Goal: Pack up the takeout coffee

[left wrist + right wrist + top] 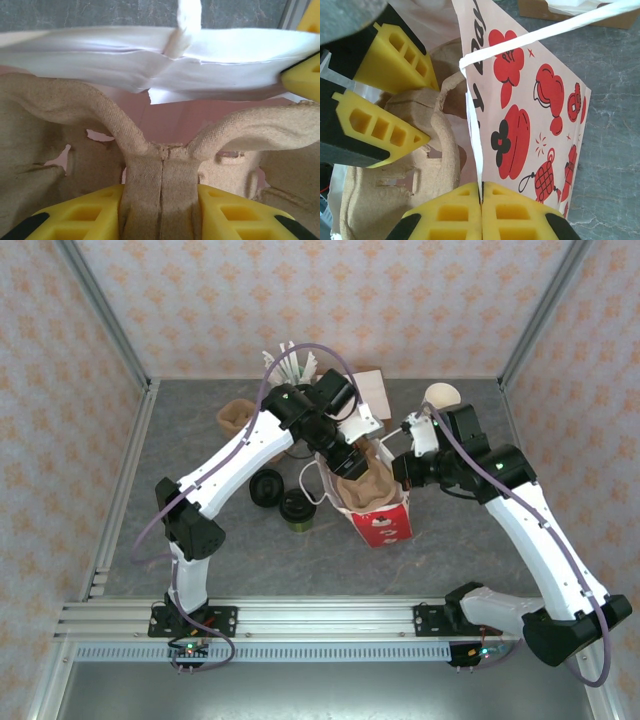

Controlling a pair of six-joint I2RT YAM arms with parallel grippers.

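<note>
At the red-and-white paper bag (385,520): both pincers gripping.
Left pincer (160,205) grips the centre ridge of a brown moulded-pulp cup carrier (65,115) in the bag's mouth; right pincer (481,207) is clamped on the bag's rim. Olive-green paper takeout coffee (298,510), black lid, stands on the grey surface (200,430) just left of the bag.

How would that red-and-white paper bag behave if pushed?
Probably floppy: the bag wall is thin, creased paper, and the right gripper pinches its rim flat. Likely light and apt to tip, since it looks narrow-based. The pulp tray in its mouth may stiffen it somewhat.
</note>
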